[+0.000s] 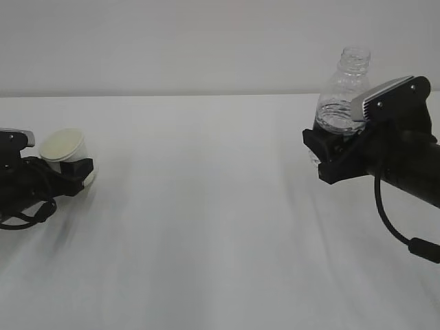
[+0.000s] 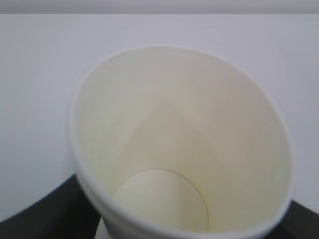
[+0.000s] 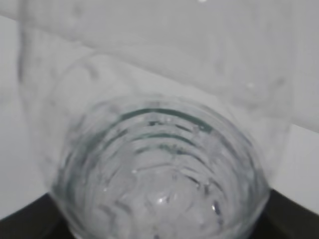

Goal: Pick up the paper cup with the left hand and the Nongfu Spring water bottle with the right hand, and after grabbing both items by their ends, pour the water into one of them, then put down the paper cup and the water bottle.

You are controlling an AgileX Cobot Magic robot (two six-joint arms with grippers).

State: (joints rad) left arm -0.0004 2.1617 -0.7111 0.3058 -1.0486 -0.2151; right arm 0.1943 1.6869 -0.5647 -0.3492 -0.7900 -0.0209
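Observation:
The white paper cup [image 1: 63, 146] sits at the far left, tilted, with its cream inside showing. My left gripper [image 1: 74, 170] is closing on its lower end, low over the table. In the left wrist view the paper cup [image 2: 184, 124] fills the frame, black fingers [image 2: 40, 219] flanking its base. At the right, the clear Nongfu Spring water bottle [image 1: 342, 96] stands upright above the table, neck up and capless. My right gripper [image 1: 330, 148] is shut on its lower part. Water [image 1: 337, 118] shows inside. The ribbed bottle [image 3: 159, 164] fills the right wrist view, between dark fingers [image 3: 25, 224].
A white table [image 1: 206, 227] spreads between the two arms, with a pale wall behind it. A black cable [image 1: 392, 227] hangs under the right arm. Nothing else stands on the table in view.

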